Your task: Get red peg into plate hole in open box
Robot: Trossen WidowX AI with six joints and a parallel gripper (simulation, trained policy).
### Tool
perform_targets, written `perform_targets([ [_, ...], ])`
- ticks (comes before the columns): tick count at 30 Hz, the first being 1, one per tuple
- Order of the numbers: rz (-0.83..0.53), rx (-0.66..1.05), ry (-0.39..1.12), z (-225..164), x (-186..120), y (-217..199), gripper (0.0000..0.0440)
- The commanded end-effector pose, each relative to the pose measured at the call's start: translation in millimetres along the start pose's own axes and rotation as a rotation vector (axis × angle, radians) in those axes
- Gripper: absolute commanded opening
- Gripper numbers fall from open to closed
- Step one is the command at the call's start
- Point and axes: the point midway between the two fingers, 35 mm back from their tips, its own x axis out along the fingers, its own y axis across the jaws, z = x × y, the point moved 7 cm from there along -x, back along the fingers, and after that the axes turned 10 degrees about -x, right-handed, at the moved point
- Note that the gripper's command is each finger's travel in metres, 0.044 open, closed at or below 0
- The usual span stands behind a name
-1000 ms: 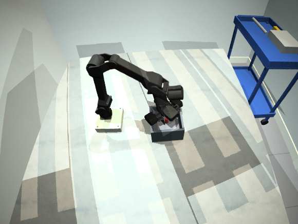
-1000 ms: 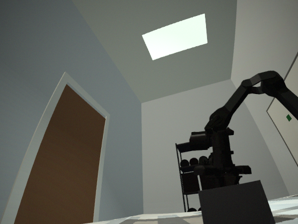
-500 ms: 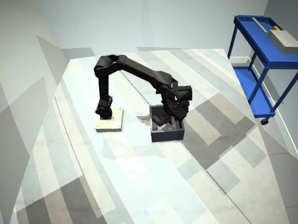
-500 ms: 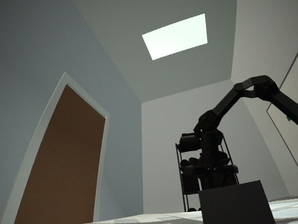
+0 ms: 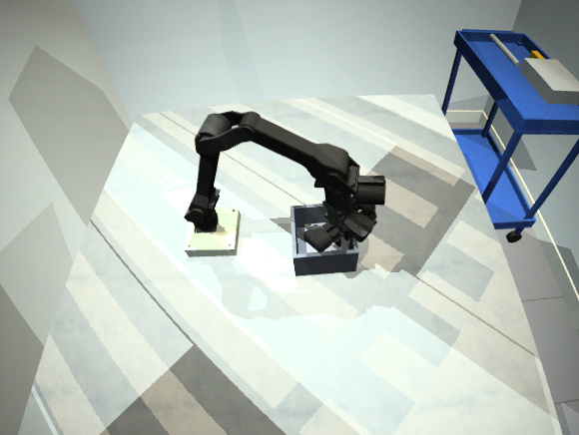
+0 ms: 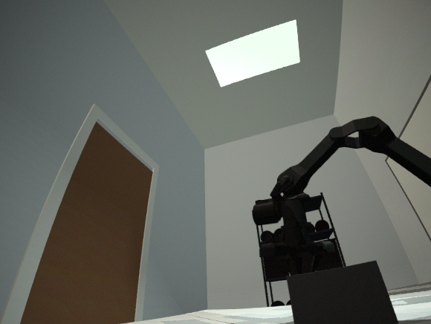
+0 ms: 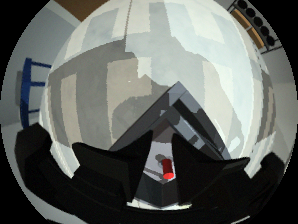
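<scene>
Inside the dark grey, open-topped box (image 5: 325,264) (image 6: 342,293) (image 7: 146,121), I saw the short red cylindrical peg (image 7: 167,169).
My black parallel-jaw gripper (image 5: 339,240) (image 6: 302,261) (image 7: 162,135) stood partly spread, pinching nothing; I couldn't tell how deep the peg sat.

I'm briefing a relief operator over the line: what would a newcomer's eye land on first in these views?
The black arm, arched from its pale base plate to the dark open box. Next, the red peg, a small bright spot between the dark fingers in the wrist view. Then the blue cart, beyond the table's edge.
</scene>
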Motion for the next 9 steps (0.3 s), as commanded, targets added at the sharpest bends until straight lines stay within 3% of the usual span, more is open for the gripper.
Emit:
perform_targets([
  [1,-0.001,-0.007,0.006,9.4,2.0,-1.9,0.0113],
  [9,-0.014,-0.017,0.031,19.9,5.6,-9.9,0.0109],
])
